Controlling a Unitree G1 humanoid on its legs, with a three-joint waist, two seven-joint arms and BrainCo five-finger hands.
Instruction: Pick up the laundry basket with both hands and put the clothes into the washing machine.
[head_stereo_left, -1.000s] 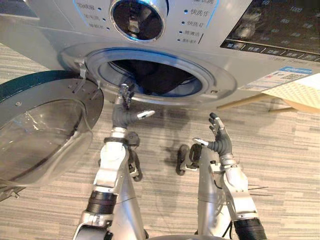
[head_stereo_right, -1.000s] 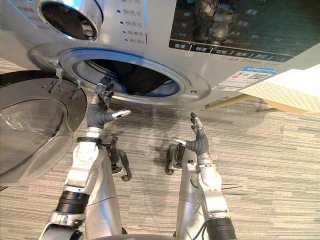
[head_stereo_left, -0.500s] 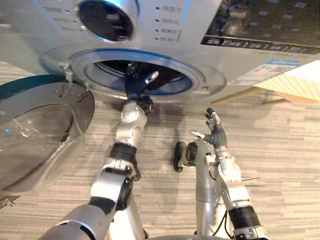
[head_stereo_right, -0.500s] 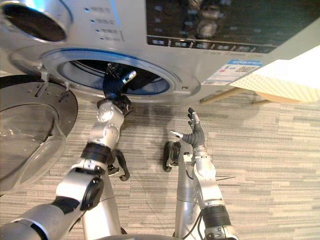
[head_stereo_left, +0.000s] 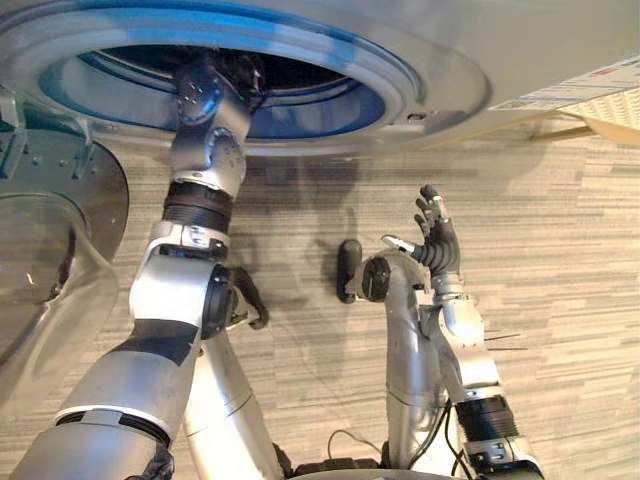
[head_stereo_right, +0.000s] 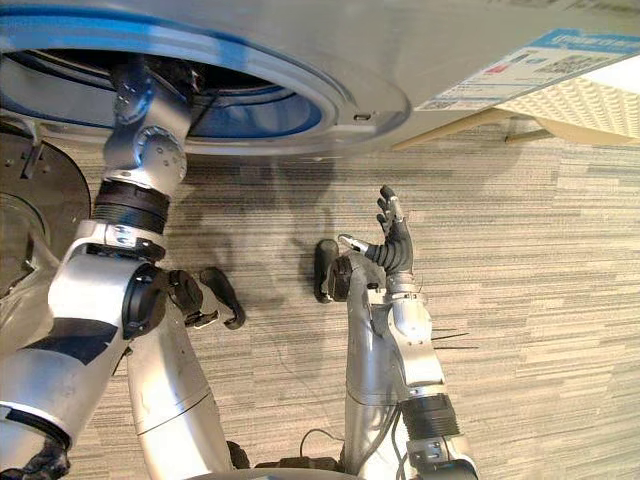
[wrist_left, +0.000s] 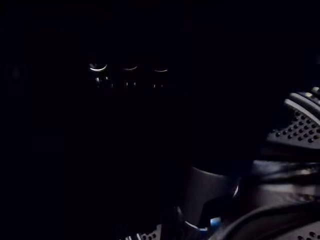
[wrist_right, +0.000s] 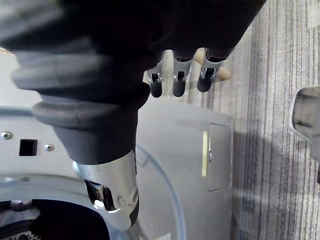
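The washing machine's round opening, with its blue-grey rim, lies just ahead of me, and the drum behind it is dark. My left forearm reaches up through the opening, and the left hand is hidden in the drum. In the left wrist view I make out little beyond a perforated drum wall. My right hand is raised in front of the machine below the rim, open with straight fingers and holding nothing.
The machine's glass door hangs open at my left, close to the left arm. A cream perforated board on wooden legs stands at the right. Striped carpet covers the floor.
My left arm has gone from the rim deep into the drum, taking the hand out of sight. The camera has moved closer to the opening. The right hand stays raised and open.
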